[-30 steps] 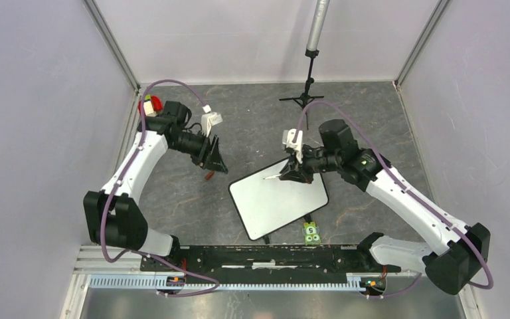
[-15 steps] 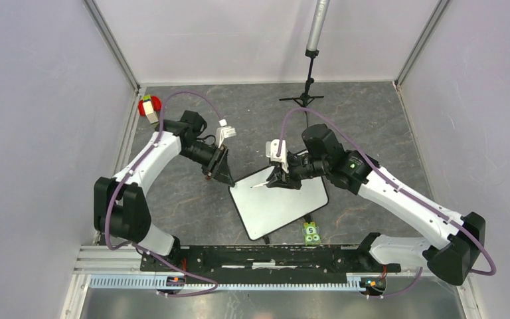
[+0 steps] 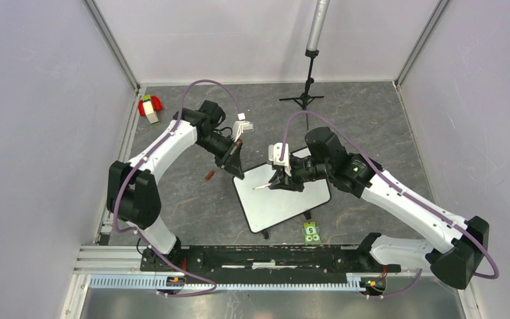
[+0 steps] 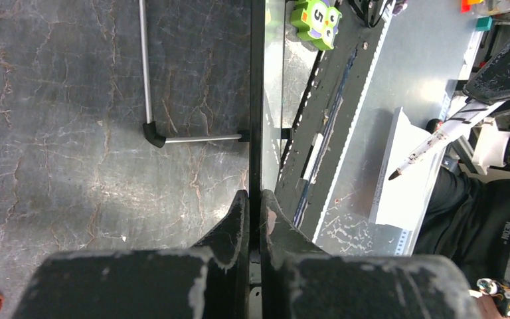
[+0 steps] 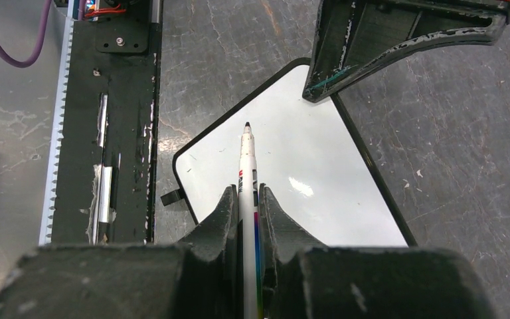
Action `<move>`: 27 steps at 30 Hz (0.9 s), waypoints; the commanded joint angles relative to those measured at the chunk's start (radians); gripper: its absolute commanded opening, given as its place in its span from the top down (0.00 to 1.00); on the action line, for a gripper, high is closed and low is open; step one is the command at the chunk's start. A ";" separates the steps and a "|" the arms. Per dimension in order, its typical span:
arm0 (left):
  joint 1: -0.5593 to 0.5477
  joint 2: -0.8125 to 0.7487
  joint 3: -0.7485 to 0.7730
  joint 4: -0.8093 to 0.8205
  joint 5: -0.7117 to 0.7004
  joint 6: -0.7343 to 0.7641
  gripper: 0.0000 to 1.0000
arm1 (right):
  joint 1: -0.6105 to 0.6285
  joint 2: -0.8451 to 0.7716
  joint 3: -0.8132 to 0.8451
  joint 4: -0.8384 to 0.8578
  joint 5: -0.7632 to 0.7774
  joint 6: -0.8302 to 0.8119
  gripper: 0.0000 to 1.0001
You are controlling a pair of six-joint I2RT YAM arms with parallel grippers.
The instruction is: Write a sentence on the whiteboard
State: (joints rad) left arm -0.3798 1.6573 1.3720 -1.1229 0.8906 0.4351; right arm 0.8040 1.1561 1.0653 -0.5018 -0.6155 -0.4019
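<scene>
Grey marbled table (image 3: 372, 113), whiteboard (image 3: 285, 203) on it.
We see its rim pinched between left gripper (image 4: 255, 206) fingers (image 4: 236, 222); right gripper (image 5: 246, 199) grasps marker (image 5: 246, 159), tip ahead.

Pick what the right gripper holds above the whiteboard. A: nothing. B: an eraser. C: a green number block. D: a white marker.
D: in the right wrist view the right gripper is shut on a white marker whose dark tip points over the whiteboard.
</scene>
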 commanded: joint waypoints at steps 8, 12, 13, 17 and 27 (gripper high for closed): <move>-0.023 -0.023 0.070 -0.061 -0.124 0.143 0.98 | 0.002 -0.023 -0.008 0.030 0.013 -0.014 1.00; -0.008 -0.055 0.069 -0.106 -0.114 0.178 0.97 | 0.002 -0.030 -0.008 0.031 0.001 -0.012 1.00; -0.003 -0.057 0.075 -0.123 -0.111 0.192 0.97 | 0.001 -0.031 -0.010 0.032 0.001 -0.011 1.00; 0.002 -0.035 0.105 -0.172 -0.131 0.240 0.97 | 0.002 -0.030 -0.010 0.032 -0.008 -0.011 1.00; -0.001 0.077 0.227 -0.234 -0.166 0.292 0.95 | 0.002 -0.033 -0.006 0.025 -0.006 -0.015 1.00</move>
State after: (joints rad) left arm -0.3813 1.7073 1.5455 -1.3525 0.7784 0.6434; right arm 0.8040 1.1492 1.0615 -0.5014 -0.6098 -0.4091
